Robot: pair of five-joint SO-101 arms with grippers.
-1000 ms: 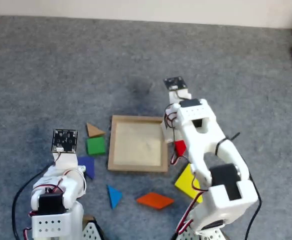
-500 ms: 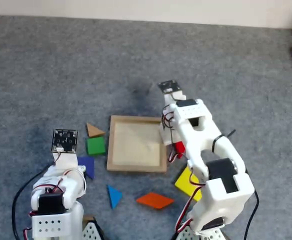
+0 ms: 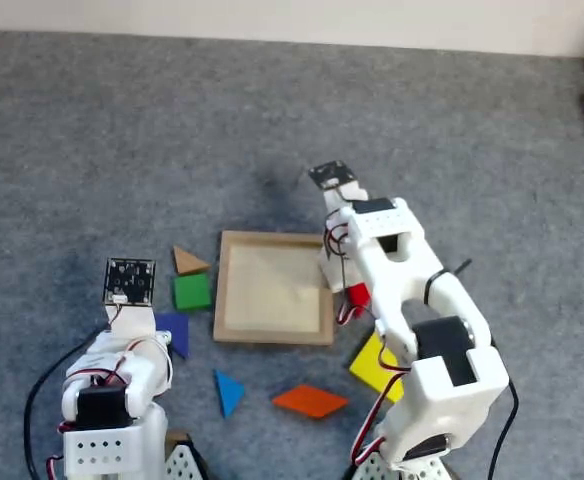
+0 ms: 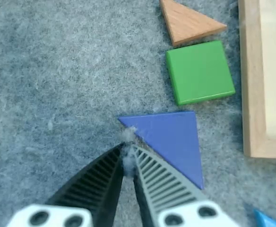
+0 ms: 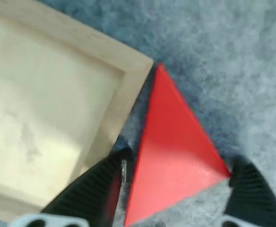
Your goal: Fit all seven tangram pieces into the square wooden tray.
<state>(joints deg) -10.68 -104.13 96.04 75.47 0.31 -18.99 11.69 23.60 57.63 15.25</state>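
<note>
One thing the right arm [image 3: 402, 270] hides from above shows in its wrist view: the right gripper [image 5: 178, 163] spread wide astride the red triangle [image 5: 176, 142], not clamping it, just right of the wooden tray [image 5: 128, 75]. The left gripper [image 4: 127, 153] is closed and empty at a corner of the dark blue triangle [image 4: 173, 135], with the green square [image 4: 199, 71] on its far side. The yellow triangle [image 3: 370, 362] lies nearer, partly under the right arm.

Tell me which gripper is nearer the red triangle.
Right. The right gripper straddles the red triangle beside the tray; the left gripper is across the tray, by the dark blue triangle.
</note>
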